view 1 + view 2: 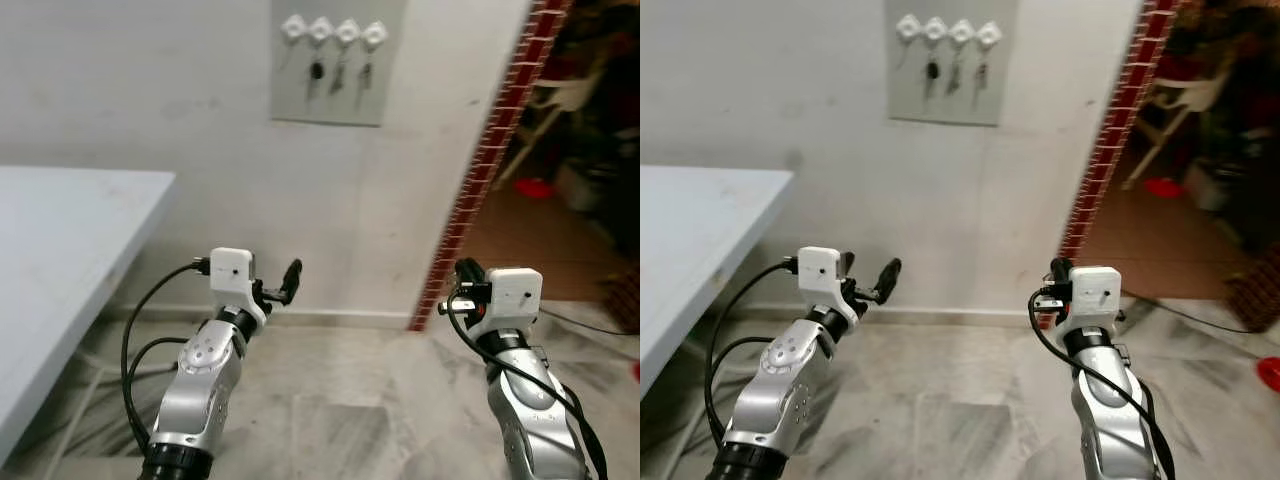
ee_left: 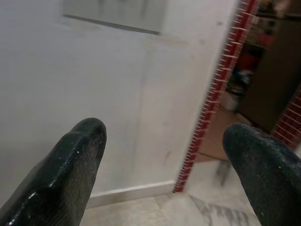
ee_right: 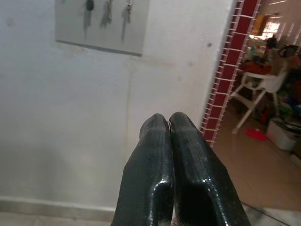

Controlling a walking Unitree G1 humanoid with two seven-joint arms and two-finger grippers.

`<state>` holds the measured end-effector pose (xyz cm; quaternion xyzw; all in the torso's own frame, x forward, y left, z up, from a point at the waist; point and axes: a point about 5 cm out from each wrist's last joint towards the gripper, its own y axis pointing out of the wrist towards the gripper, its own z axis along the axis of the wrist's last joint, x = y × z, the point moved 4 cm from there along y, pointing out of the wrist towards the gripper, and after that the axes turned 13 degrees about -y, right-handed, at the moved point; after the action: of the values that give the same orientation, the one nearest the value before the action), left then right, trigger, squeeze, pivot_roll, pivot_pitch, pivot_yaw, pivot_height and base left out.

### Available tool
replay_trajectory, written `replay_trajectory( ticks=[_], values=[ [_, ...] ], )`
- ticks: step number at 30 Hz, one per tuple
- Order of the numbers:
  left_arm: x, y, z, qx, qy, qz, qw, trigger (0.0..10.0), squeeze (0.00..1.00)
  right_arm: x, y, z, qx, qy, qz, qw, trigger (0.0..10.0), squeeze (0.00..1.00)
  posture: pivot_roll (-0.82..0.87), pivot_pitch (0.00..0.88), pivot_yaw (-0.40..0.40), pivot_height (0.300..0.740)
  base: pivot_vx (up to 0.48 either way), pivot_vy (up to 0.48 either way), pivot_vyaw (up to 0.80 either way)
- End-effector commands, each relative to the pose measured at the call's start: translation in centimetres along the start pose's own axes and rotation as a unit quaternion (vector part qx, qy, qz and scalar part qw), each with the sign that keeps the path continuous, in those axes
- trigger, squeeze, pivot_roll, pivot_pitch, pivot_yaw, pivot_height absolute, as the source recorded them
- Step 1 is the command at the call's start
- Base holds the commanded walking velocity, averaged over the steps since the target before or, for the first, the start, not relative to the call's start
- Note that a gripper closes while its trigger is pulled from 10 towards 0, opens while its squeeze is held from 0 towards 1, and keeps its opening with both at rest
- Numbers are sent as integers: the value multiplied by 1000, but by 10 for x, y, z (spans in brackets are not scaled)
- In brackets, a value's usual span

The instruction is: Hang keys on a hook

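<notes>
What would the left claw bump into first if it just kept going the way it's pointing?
Most likely the bare white wall. The left claw, open, points at plain wall below the grey hook board, left of the red brick edge. Nothing lies between, though the depth is hard to judge.

keys on wall board; table left

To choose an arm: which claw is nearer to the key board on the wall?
Left, slightly. The left claw is below the board, almost under it; the right claw is below and further right.
</notes>
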<state>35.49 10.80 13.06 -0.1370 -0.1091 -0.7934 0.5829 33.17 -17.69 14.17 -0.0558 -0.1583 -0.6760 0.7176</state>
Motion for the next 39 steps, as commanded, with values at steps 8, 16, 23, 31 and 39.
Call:
replay_trajectory(
  ticks=[8, 16, 23, 31, 39],
  values=[
    [-7, 6, 20, 9, 15, -10, 1000, 10000, 0, 13, 11, 9, 23, -27, 10, 999, 10000, 0, 7, 0, -16, 740, 0, 0, -444],
    [-27, 7, 40, 42, -14, 30, 999, 10000, 0, 10, 8, 9, 31, -10, 7, 999, 10000, 0, 17, 0, -14, 740, 0, 0, 0],
    [-29, 7, 42, 50, -29, 35, 998, 10000, 0, 10, 7, 8, 30, -6, 4, 1000, 10000, 0, 17, 0, -14, 740, 223, 0, 0],
    [-30, 8, 44, 55, -33, 41, 997, 10000, 0, 10, 6, 6, 29, -6, 3, 1000, 10000, 0, 16, 0, -14, 740, 360, 0, 0],
    [-29, 10, 45, 57, -39, 41, 997, 10000, 0, 11, 6, 6, 29, -7, 5, 1000, 10000, 0, 17, 0, -15, 740, 353, 0, 0]
  ],
)
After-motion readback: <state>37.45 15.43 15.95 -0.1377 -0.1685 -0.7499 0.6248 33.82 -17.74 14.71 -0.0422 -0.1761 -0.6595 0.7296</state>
